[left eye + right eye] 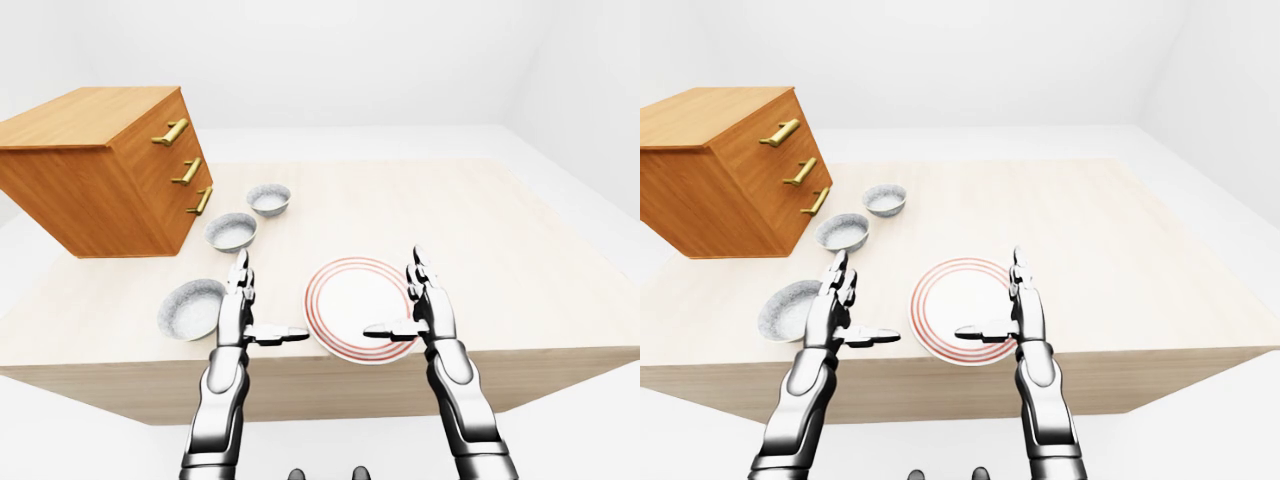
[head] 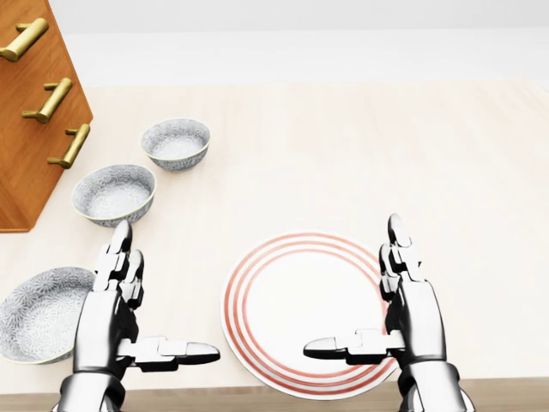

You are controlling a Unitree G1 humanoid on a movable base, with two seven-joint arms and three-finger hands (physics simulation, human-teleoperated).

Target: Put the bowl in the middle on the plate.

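Left hand (image 2: 107, 319) and right hand (image 2: 420, 322) were white with black parts, each with three segmented fingers (image 2: 120, 242) and dark seams at the knuckles. Behind the wrists, the left forearm (image 1: 216, 405) and right forearm (image 1: 463, 398) were rounded white shells split by black joint gaps.

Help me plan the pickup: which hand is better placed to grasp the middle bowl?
Left. In the head view the open left hand hangs just below the middle bowl. The open right hand is at the right rim of the plate, much farther from it.
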